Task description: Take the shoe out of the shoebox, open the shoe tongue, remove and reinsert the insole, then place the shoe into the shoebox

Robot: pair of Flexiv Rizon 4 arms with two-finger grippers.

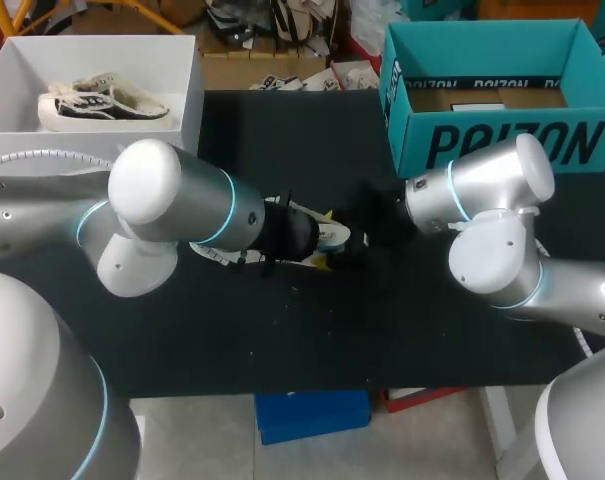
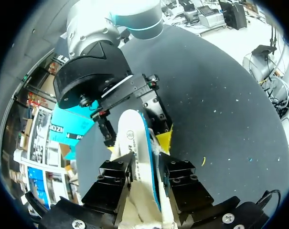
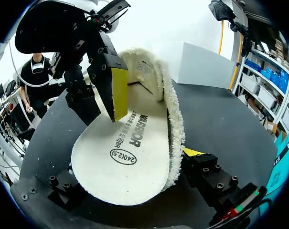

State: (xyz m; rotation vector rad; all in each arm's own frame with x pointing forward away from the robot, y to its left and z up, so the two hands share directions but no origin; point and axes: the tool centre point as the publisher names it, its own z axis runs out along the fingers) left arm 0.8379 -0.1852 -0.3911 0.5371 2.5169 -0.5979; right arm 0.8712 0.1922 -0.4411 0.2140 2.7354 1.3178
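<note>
Holding the insole [image 2: 133, 143] clamped edge-on in the left end effector [image 2: 144, 168], above the black counter [image 1: 432, 320]. Flanking its far end with the right end effector [image 3: 134, 188]; cannot tell whether closed on it. Under the left arm, on the counter, mostly hidden: shoe [image 1: 217, 254]. At the far right corner: open teal shoebox [image 1: 502, 140].

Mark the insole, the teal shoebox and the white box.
insole [image 3: 134, 167]: right wrist view, on its flat printed face.
teal shoebox [image 1: 502, 145]: head view, on its front wall.
white box [image 1: 191, 105]: head view, on its right wall.
</note>
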